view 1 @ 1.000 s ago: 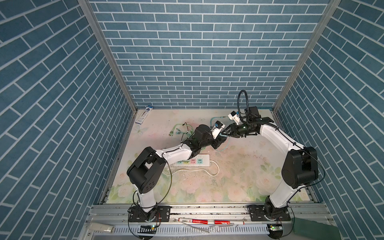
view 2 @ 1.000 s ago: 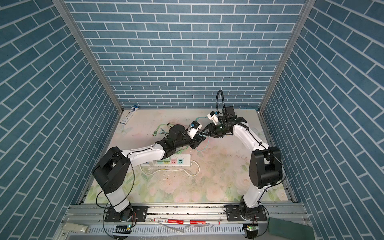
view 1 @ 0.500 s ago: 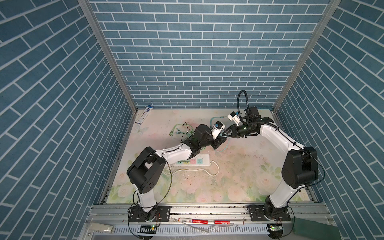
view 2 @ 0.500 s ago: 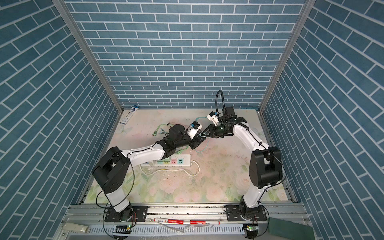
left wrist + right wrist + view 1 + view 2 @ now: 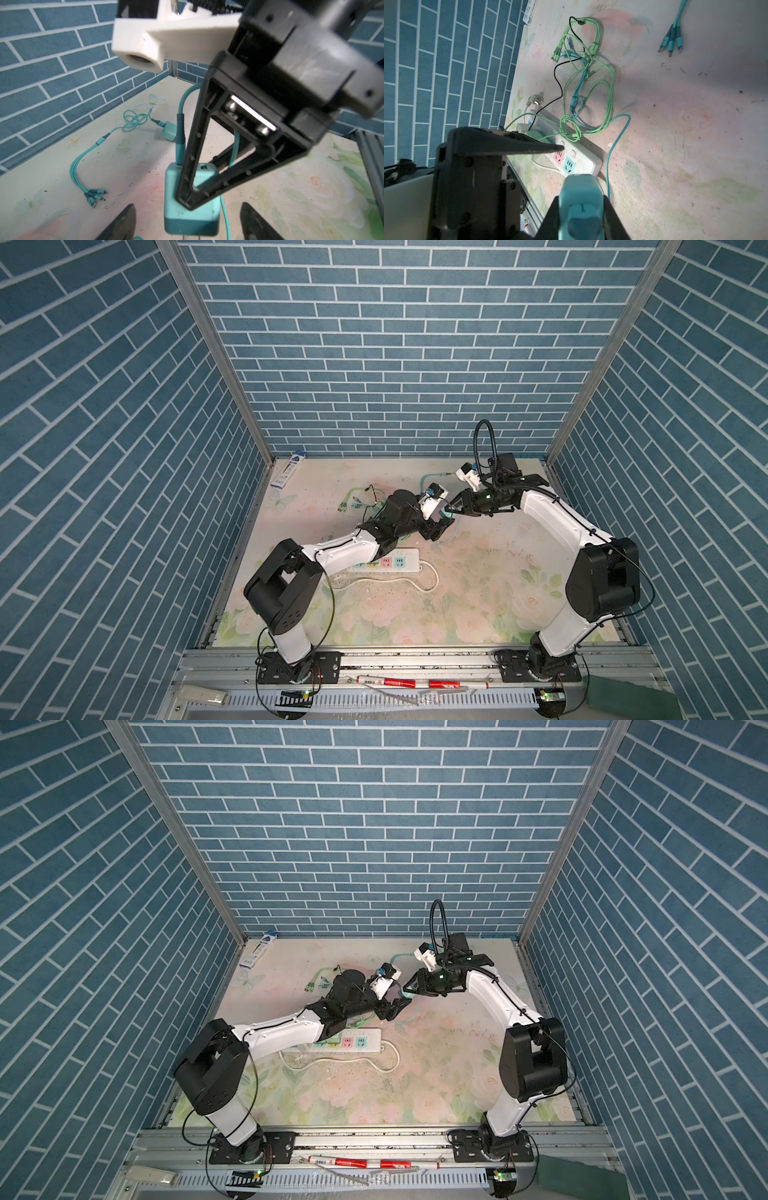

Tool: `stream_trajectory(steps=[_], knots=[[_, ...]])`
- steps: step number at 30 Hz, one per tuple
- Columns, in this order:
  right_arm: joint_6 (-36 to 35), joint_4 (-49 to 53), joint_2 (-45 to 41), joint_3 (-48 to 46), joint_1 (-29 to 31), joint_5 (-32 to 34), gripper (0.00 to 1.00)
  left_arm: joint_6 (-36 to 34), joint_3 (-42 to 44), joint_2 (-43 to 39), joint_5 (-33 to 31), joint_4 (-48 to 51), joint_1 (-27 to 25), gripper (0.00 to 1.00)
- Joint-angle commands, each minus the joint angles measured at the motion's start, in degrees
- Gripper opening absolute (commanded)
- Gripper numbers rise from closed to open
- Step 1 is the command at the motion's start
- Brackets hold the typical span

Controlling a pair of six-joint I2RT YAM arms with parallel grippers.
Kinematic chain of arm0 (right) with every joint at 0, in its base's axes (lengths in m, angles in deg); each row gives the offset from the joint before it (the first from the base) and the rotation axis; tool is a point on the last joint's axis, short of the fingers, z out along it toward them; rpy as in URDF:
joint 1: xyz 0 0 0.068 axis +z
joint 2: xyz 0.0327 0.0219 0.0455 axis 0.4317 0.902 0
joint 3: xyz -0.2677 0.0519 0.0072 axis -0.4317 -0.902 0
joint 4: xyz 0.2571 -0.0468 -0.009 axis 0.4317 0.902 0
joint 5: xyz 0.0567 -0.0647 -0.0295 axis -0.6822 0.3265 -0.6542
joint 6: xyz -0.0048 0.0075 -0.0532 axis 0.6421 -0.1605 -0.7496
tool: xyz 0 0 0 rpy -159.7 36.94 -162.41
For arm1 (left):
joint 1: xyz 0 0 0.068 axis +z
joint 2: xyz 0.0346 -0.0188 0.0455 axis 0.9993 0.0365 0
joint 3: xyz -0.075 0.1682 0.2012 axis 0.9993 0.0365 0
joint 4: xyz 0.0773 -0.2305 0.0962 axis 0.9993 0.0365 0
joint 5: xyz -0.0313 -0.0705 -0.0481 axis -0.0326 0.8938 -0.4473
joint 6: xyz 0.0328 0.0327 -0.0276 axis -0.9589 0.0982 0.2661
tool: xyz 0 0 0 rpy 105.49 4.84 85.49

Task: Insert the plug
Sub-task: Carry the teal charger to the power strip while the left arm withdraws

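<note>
One teal plug (image 5: pixel 191 216) hangs above the floral mat (image 5: pixel 478 572) near the power strip (image 5: pixel 399 564), pinched by the right gripper (image 5: pixel 581 218), while the left gripper (image 5: pixel 187 209) stands wide, its jaws flanking the plug without touching.

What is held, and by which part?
Right end effector grips the teal cube-shaped plastic charger plug by its opposite sides; left end effector holds nothing.
</note>
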Motion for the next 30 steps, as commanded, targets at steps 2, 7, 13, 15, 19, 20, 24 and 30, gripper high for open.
stream_trajectory(steps=[2,7,13,15,19,20,24,30], knots=[[-3.11,-1.42,-3.95,1.86,0.58,2.97,0.00,-0.28,0.35,-6.72,-2.02,9.06,1.46,0.88],[-9.66,-0.73,-5.15,1.69,2.57,3.11,0.00,1.03,1.22,-15.93,-9.87,22.70,3.69,0.90],[-23.98,0.32,-5.71,1.21,11.79,8.72,0.00,5.17,6.86,-29.35,-20.50,31.87,5.54,0.98],[-25.31,0.01,-4.25,2.04,14.10,9.80,0.00,6.38,8.69,-33.61,-22.32,34.06,5.85,0.99],[-27.13,-0.15,-0.42,3.57,18.03,11.65,0.00,8.50,10.85,-39.16,-26.55,38.48,5.91,1.00],[-28.36,0.17,0.69,3.95,19.56,13.30,0.00,8.85,11.18,-40.28,-27.56,39.61,5.99,1.00],[-32.61,2.18,4.97,6.07,24.62,19.31,0.00,11.02,12.09,-43.84,-31.81,43.22,6.02,1.00],[-36.71,-4.00,7.40,3.36,28.78,20.80,0.00,14.71,13.34,-47.79,-37.16,47.12,6.27,1.00]])
